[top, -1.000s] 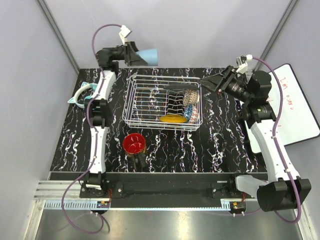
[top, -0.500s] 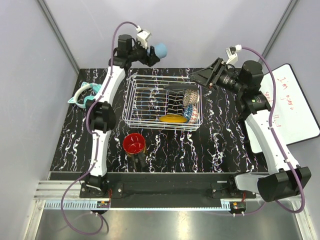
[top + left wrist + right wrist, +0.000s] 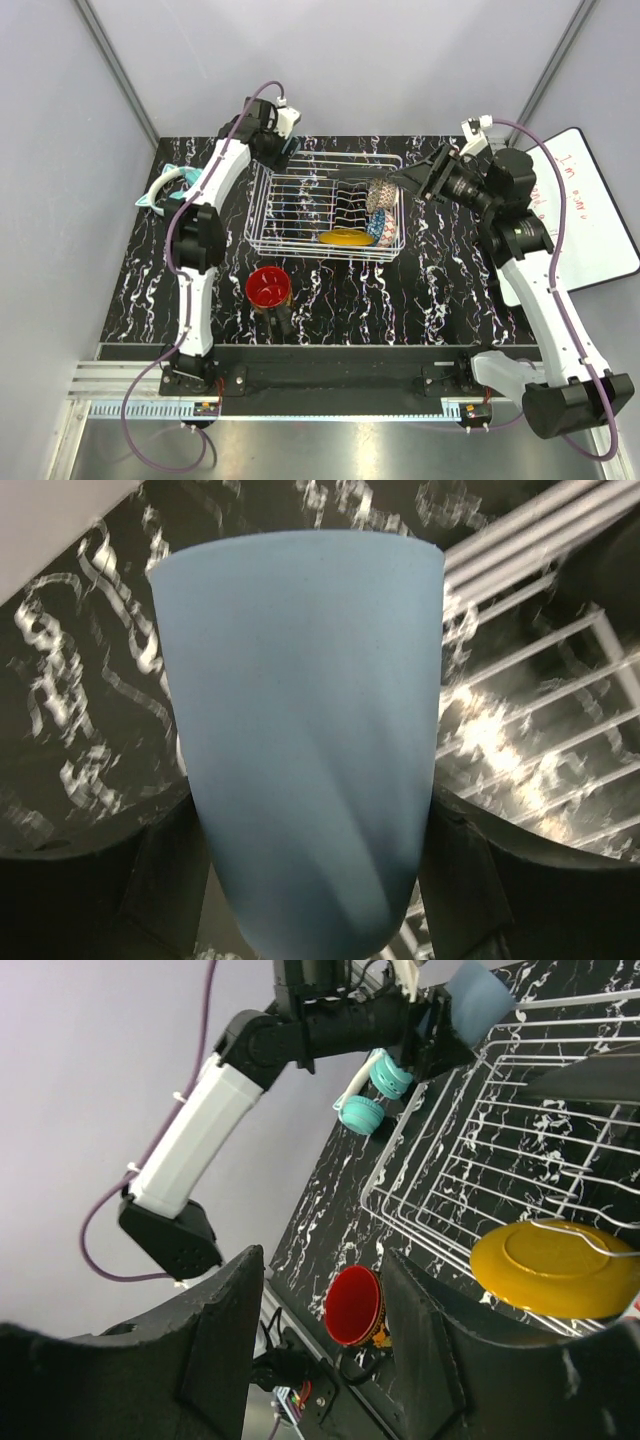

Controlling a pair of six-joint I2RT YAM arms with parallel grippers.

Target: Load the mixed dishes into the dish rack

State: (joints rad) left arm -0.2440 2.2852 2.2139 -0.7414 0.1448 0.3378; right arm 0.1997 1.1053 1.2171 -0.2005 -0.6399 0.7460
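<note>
With the light blue cup point(image 3: 300, 730) clamped, the left fingers point(image 3: 150, 900) have swung over the far-left corner of the dish rack point(image 3: 285, 205), ready to lower it, while the right fingers point(image 3: 215, 1350) gape empty.

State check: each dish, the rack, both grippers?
light blue cup: held by the left gripper, over the rack's far left corner
left gripper: shut on the cup
right gripper: open, empty
dark mug with red inside: upright on the table, outside the rack
mustard-yellow plate: in the rack
gold lattice-patterned bowl: in the rack, right end
white wire dish rack: partly loaded
</note>
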